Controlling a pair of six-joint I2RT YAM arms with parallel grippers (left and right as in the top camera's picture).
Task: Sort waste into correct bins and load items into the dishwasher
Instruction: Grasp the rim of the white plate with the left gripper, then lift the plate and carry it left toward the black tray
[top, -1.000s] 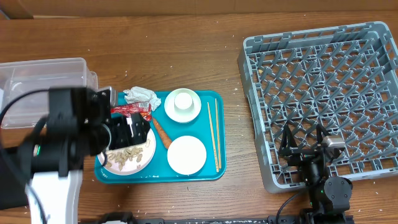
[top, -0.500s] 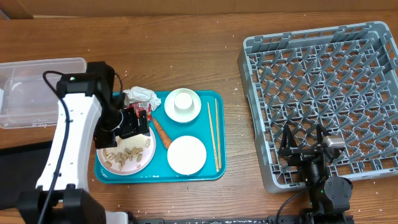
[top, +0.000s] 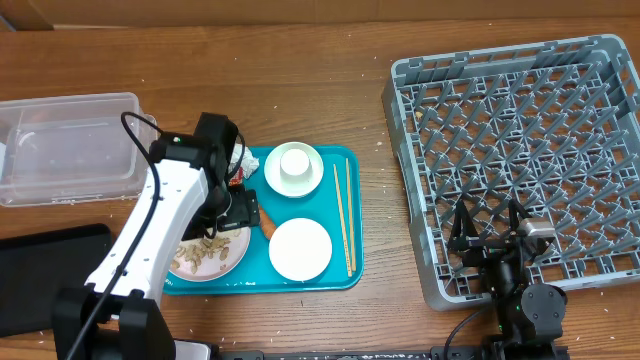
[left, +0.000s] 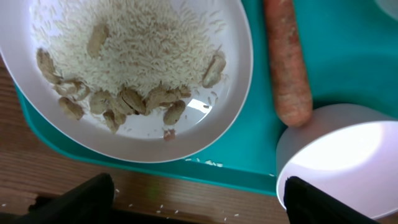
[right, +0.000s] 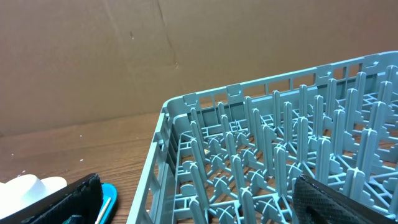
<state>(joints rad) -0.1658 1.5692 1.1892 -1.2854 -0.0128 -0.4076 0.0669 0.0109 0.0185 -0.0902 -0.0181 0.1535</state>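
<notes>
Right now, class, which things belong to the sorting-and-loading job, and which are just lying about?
Job: carrot, rice scraps, napkin, large plate, empty small plate, cup, small dish, chopsticks, clear tub, black tray, dish rack.
Lying about: teal serving tray, wooden table.

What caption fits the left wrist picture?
Open left gripper above a round white plate of pale rice scraps, beside an orange carrot on a teal tray.

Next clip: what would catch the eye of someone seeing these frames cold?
At centre left, the left gripper hangs open over the teal tray, just above a white plate heaped with rice-like scraps, an orange carrot beside it. On the right, the big grey dish rack stands empty, with the right gripper open at its near edge.
</notes>
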